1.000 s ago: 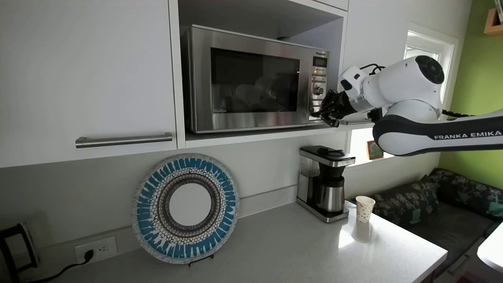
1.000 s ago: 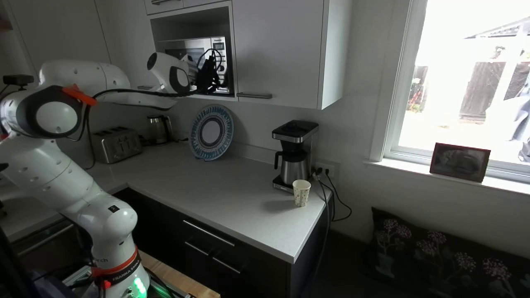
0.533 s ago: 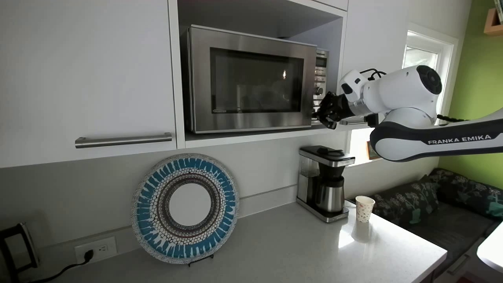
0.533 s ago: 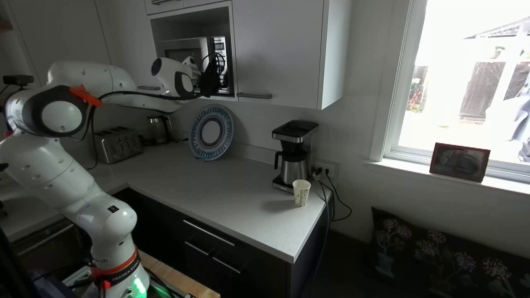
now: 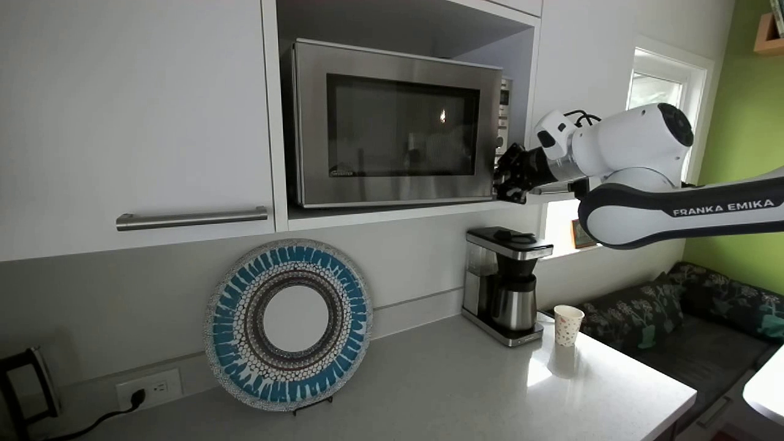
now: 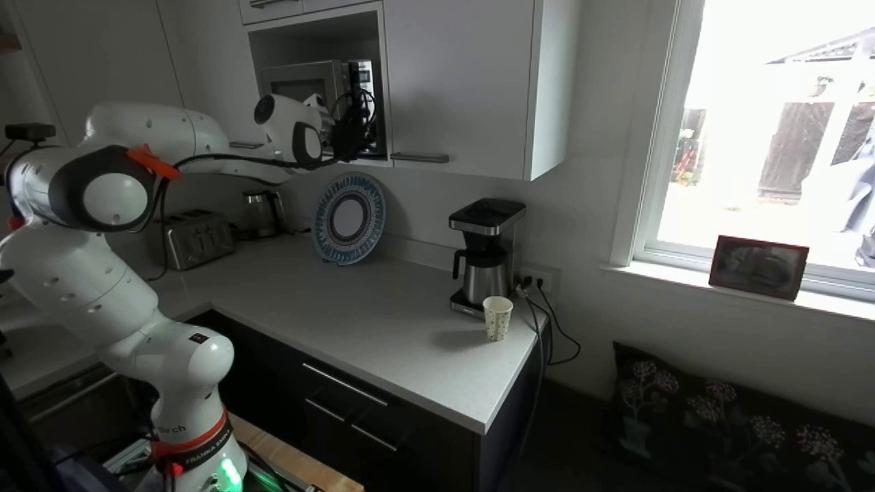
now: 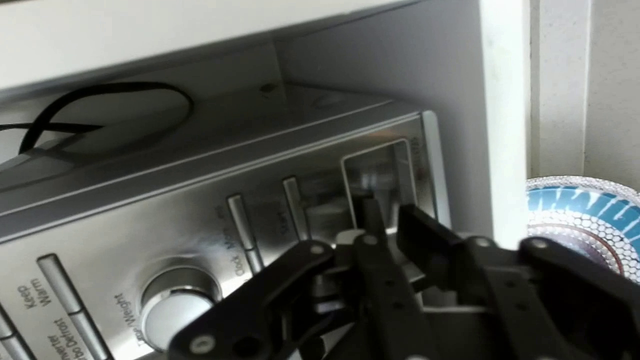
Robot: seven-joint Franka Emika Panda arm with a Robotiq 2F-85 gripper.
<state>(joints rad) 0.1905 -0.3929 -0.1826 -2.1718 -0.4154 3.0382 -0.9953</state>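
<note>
A silver microwave point(image 5: 311, 135) stands in an open cabinet niche, and its door point(image 5: 398, 187) is ajar, its right edge swung out over part of the control panel. My black gripper point(image 5: 503, 177) is beside that edge, low down; whether it touches the door I cannot tell. In an exterior view the gripper point(image 6: 354, 133) hides part of the microwave front. The wrist view shows its fingertips a small gap apart, with nothing seen between them. Behind them lie the panel's display point(image 7: 375, 172), and the round dial point(image 7: 172, 310) to the left.
Below the niche, a blue patterned plate point(image 5: 229, 334) leans against the wall. A coffee maker point(image 5: 514, 242) and a paper cup point(image 5: 568, 324) stand on the counter point(image 5: 422, 392). A toaster point(image 6: 198, 239) and a kettle point(image 6: 261, 213) are farther along. A cabinet handle point(image 6: 420, 158) juts out near the niche.
The microwave door has gone from shut to ajar and covers more of the panel in an exterior view. My gripper and arm have shifted slightly alongside it.
</note>
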